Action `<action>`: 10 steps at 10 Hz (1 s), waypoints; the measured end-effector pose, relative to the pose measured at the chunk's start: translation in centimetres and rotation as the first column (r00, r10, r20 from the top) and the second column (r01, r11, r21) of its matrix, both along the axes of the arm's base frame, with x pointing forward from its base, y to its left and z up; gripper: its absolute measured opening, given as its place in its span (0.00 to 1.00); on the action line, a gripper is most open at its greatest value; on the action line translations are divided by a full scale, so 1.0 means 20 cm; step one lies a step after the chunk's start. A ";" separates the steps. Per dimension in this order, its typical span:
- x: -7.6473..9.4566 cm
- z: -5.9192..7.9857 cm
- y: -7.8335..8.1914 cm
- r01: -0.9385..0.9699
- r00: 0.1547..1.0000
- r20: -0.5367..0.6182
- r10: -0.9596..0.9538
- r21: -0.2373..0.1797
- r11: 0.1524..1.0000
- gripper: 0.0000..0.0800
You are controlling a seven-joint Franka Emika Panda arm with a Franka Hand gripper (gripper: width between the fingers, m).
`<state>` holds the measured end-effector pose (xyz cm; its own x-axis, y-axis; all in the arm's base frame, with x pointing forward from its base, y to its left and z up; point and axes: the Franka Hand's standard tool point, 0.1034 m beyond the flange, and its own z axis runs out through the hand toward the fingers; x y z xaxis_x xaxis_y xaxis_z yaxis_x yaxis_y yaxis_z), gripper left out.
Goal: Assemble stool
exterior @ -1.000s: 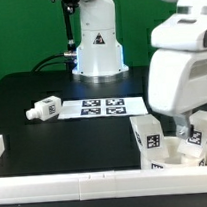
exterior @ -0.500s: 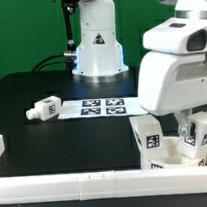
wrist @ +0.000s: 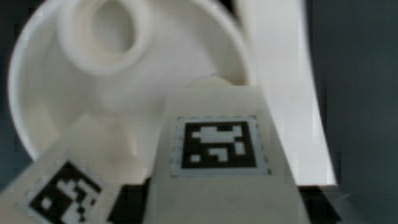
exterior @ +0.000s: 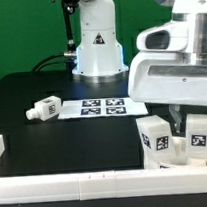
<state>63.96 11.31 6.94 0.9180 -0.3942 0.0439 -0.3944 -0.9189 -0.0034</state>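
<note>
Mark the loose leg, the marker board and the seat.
Loose leg (exterior: 44, 110), exterior view, on the middle of its body, beside the tag.
Marker board (exterior: 103, 107), exterior view, at the board's centre among its tags.
Seat (wrist: 71, 100), wrist view, on its white surface behind the tagged legs.

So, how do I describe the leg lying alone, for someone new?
Find the flat marker board in the middle of the black table. At its end on the exterior view's left lies one short white leg, on its side. The two other legs stand upright at that view's right.
</note>
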 end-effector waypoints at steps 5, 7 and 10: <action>-0.01 -0.01 -0.01 0.479 0.878 0.004 -0.479 0.041 0.877 0.42; -0.02 -0.01 -0.02 0.691 0.719 0.008 -0.695 0.098 0.716 0.42; -0.03 -0.01 -0.02 0.804 0.589 -0.011 -0.808 0.103 0.585 0.42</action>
<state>63.41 10.85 6.70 0.2202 -0.9754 -0.0071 -0.9713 -0.2186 -0.0940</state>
